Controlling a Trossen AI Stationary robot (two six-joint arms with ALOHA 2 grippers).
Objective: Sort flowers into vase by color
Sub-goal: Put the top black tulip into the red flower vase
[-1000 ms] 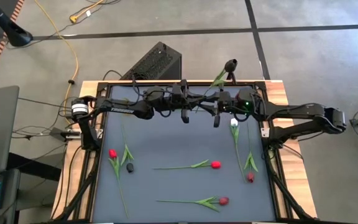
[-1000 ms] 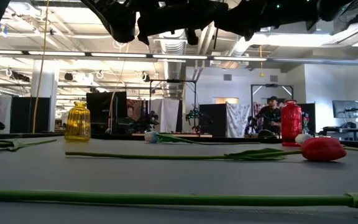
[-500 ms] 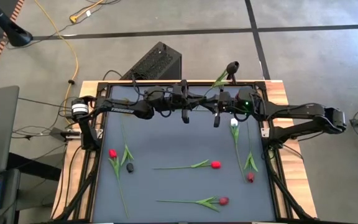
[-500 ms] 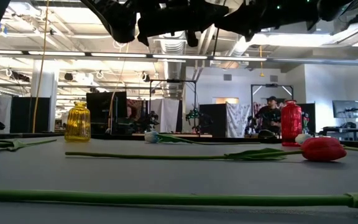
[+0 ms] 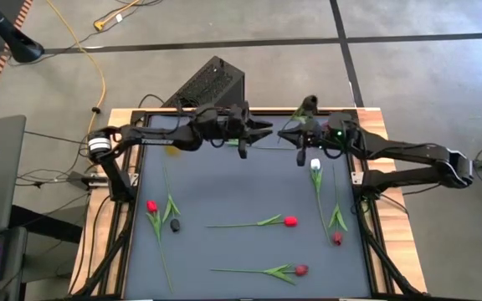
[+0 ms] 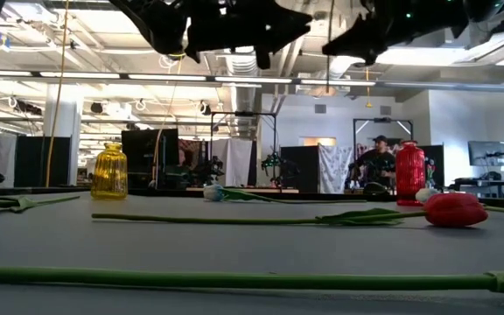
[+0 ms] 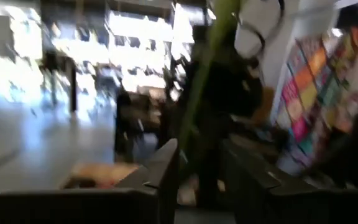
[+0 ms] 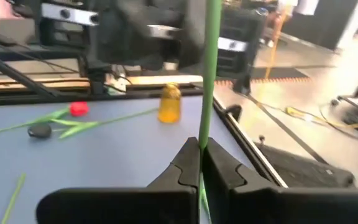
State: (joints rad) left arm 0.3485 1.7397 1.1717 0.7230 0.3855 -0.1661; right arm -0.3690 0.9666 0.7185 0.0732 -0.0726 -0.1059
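Both arms hang over the far edge of the grey table (image 5: 224, 188), their grippers close to each other. The right gripper (image 8: 200, 163) has its two fingers pressed together on the thin green stem of a dark tulip (image 5: 309, 102), whose head stands above the far table edge in the high view. The stem (image 8: 209, 68) rises straight up from between the fingers. The left gripper (image 7: 197, 165) has its fingers a little apart, and the green stem is just beyond the fingertips, clear of them.

The other flowers lie flat on the table: a white tulip (image 5: 315, 165) just beside the right gripper, two red tulips (image 5: 290, 221) near the middle, one red tulip (image 5: 151, 206) and one dark tulip (image 5: 175, 225) on the left side, and a maroon tulip (image 5: 337, 238) on the right side. A yellow vase (image 6: 109, 171) and a red vase (image 6: 409, 173) stand at the far edge.
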